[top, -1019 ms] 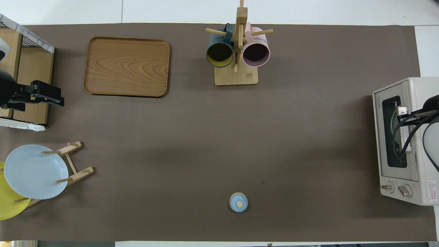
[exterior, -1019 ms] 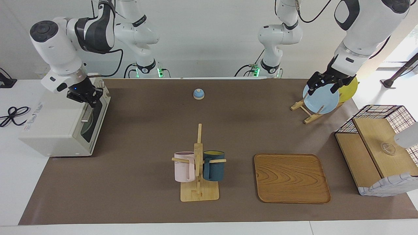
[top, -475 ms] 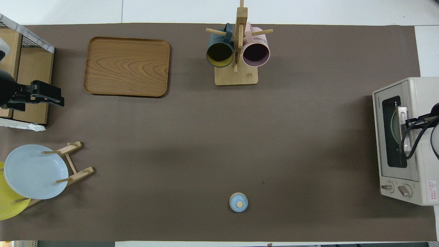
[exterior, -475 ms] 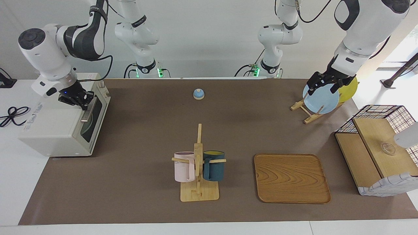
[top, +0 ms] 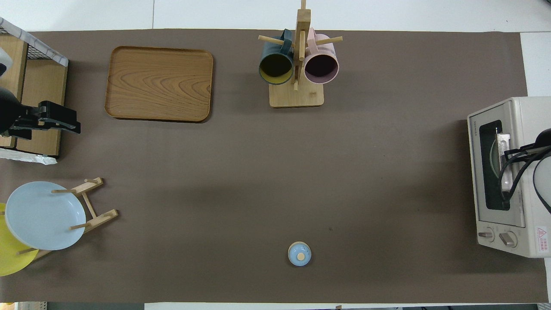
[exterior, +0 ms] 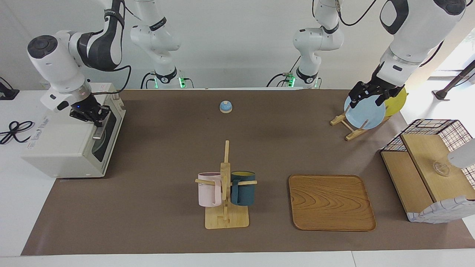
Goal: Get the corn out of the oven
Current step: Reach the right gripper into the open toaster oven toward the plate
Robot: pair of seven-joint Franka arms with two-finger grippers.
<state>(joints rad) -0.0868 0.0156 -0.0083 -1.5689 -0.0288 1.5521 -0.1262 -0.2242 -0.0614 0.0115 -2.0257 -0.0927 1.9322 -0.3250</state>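
Facing view: right claw (exterior: pixel 92 115) at the oven (exterior: pixel 70 148) door handle.

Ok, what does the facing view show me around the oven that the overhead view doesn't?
Clearer in the facing view: the right end effector itself, shut, low over the top edge of the oven door by the handle; contact is unclear. Overhead view only: the warning sticker on the oven top, with cables partly hiding that end effector. Both: door closed, no corn visible.
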